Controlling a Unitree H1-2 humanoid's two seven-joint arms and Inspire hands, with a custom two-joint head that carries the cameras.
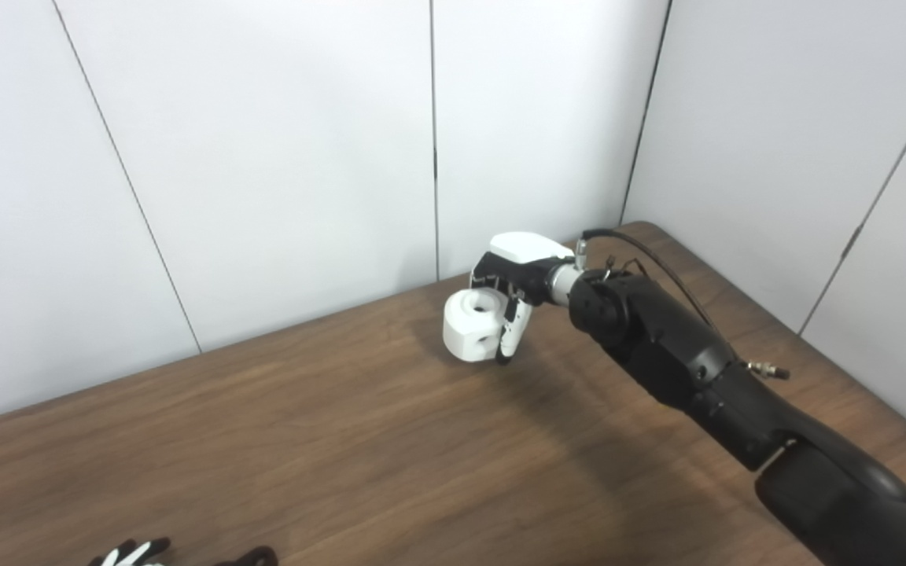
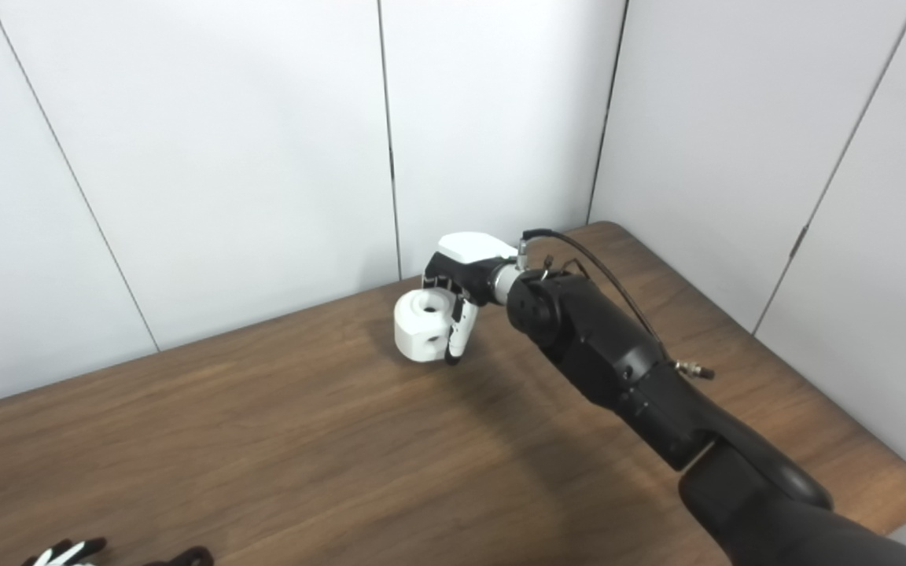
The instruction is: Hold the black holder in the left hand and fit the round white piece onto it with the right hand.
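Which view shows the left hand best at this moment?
Neither is good. The left eye view is no better: the left hand shows as dark and white fingertips at the bottom edge, with a dark object beside it. The right eye view crops both about the same. Whether it is open or holding cannot be told.

We can't make out any text, labels, brands or numbers anywhere in these shots, honestly.

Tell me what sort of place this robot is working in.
Probably a lab or test cell, not a home: plain white wall panels box in a bare wooden table, where the right hand grips a round white piece, apparently a machined or printed part.
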